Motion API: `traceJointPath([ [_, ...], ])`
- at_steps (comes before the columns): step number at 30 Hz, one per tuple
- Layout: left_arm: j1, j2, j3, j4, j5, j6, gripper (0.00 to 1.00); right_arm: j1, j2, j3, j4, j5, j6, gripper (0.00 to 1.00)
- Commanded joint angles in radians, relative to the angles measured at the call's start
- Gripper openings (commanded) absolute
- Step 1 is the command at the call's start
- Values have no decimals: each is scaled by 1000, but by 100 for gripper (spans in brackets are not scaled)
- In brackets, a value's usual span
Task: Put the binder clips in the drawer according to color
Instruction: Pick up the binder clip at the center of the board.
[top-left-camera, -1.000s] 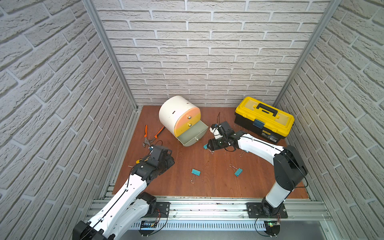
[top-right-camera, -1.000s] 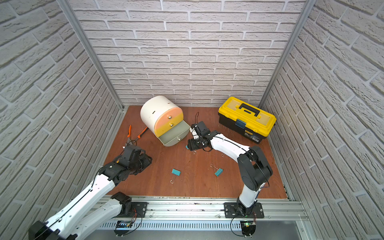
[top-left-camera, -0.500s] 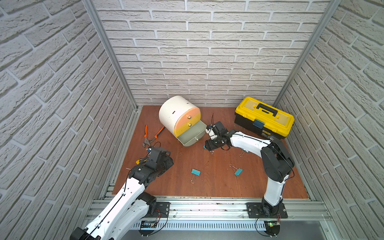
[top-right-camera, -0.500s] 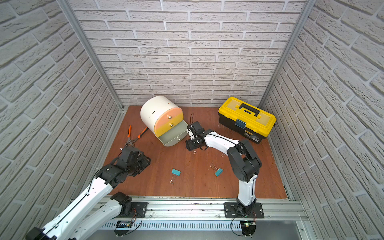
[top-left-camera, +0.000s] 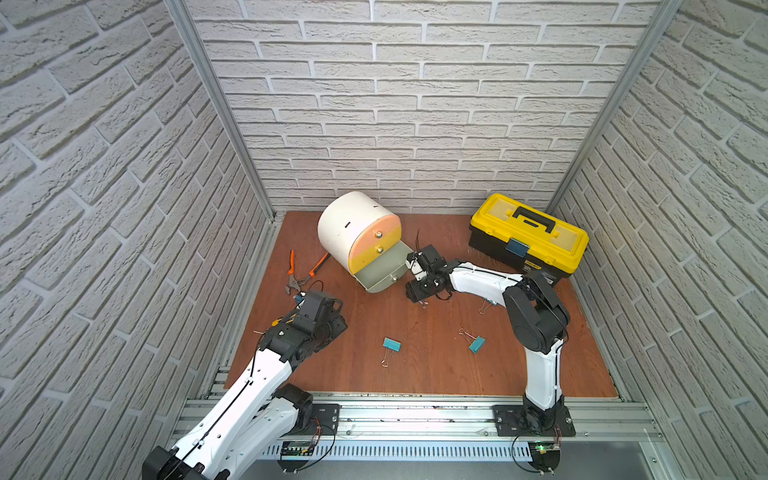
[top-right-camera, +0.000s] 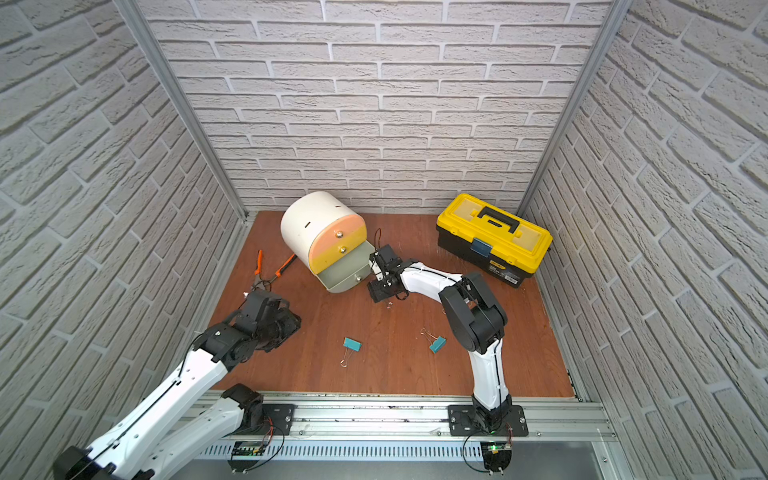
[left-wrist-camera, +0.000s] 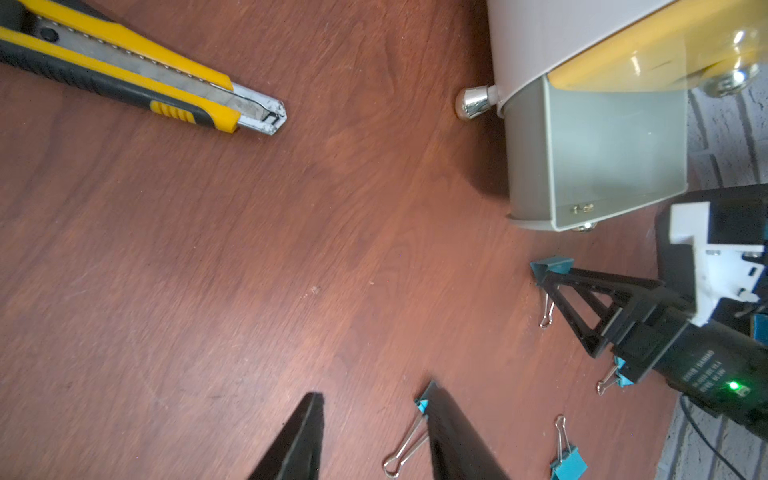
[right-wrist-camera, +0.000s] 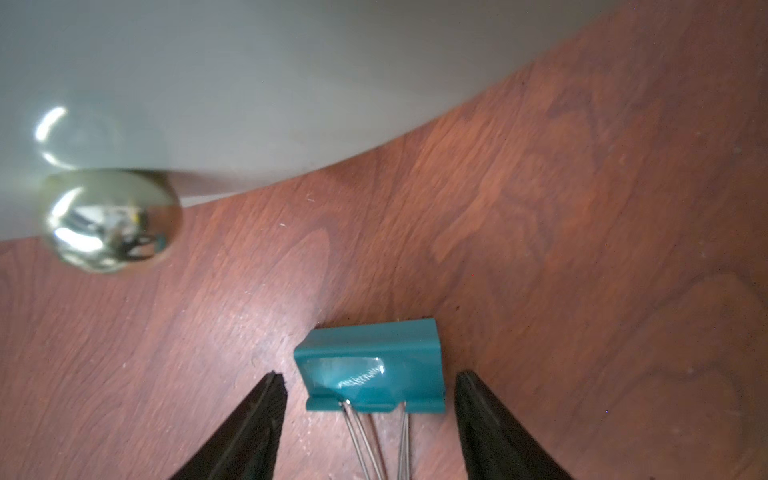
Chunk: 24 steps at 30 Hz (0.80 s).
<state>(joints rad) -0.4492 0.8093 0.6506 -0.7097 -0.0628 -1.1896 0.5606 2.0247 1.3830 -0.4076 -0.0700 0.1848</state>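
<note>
The right fingers (right-wrist-camera: 257, 428) stand spread either side of a teal binder clip (right-wrist-camera: 370, 365), not touching it; it lies on the surface (right-wrist-camera: 582, 208) just in front of the open grey-green drawer (right-wrist-camera: 249, 83). The left fingers (left-wrist-camera: 301, 440) are spread too.

Both my top views bright, evenly lit from above, brick walls (top-left-camera: 104, 166) bowing at the edges, my right wrist view soft, drawer (right-wrist-camera: 291, 83) out of focus, glare on its knob (right-wrist-camera: 112, 220), faint shadow under the drawer.
</note>
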Motion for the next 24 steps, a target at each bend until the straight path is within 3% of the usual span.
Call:
traceJointPath([
  [1, 3, 4, 29, -12, -11, 10, 46, 9, 18, 36, 31, 17, 1, 69],
  [6, 5, 0, 37, -28, -9, 15, 46, 18, 34, 53, 24, 52, 12, 66],
  [13, 8, -19, 37, -36, -12, 19, 46, 22, 16, 10, 29, 88, 30, 53],
  [24, 14, -25, 27, -12, -7, 25, 47, 24, -135, -127, 65, 103, 70, 41],
])
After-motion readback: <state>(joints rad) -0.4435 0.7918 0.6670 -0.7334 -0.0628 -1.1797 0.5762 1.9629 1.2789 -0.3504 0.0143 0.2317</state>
